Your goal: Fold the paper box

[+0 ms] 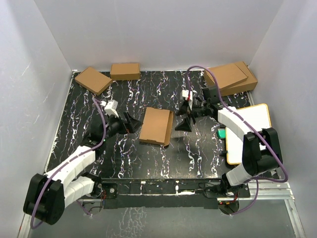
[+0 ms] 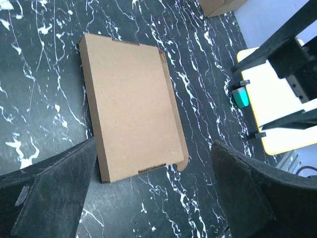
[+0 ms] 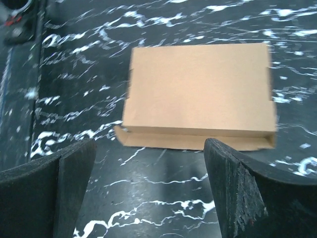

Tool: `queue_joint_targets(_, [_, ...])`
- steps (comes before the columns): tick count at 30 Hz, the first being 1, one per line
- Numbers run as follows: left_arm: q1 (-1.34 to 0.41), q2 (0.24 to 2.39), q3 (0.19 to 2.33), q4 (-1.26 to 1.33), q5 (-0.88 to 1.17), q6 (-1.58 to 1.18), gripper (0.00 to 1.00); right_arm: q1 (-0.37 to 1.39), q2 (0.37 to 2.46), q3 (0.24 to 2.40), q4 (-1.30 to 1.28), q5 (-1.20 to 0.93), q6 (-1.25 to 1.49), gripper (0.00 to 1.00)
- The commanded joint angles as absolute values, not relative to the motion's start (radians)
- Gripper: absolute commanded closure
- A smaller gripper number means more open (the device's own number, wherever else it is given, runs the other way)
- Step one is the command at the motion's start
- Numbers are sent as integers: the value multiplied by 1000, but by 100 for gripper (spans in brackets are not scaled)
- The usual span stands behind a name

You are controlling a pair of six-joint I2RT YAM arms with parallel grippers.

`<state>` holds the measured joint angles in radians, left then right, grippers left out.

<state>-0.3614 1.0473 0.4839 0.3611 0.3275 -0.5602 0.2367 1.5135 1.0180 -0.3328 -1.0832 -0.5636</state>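
Note:
The paper box lies flat on the black marbled table as a thin, closed brown cardboard rectangle, with a flap edge sticking out along its right side. To its left, my left gripper stands open and points at it without touching. In the left wrist view the box lies just beyond the wide-apart fingers of this gripper. My right gripper stands open just right of the box. From the right wrist, the box sits ahead of that gripper, which holds nothing.
Two small brown boxes lie at the back left. Two larger stacked brown boxes sit at the back right. A white board with a yellow rim and a green item lie at the right edge. White walls enclose the table.

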Motion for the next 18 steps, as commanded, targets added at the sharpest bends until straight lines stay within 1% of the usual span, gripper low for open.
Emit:
queue_joint_targets(1, [-350,964,370,479,338,-629,3,260,1513,1024,-651,-1283,-1115,1])
queue_joint_targets(3, [-350,949,335,505,363,-645,3,280,1495,983,-728,-1285,-1303,1])
queue_joint_targets(5, [-350,949,316,514,372,-657,3,331,1479,943,-750,-1227,-1427,0])
queue_joint_targets(6, [-350,954,311,514,371,-663,3,359,1470,917,-711,-1188,-1422,1])
queue_joint_targets(8, [-351,969,307,517,367,-673,3,410,1449,852,-620,-1120,-1392,5])
queue_joint_targets(10, [-351,994,308,522,364,-681,5,442,1445,828,-571,-1059,-1388,11])
queue_joint_targets(14, [-351,1047,320,545,363,-702,10,494,1463,830,-506,-976,-1367,29])
queue_joint_targets(18, [-353,1108,353,521,356,-697,15,544,1477,823,-426,-900,-1310,41])
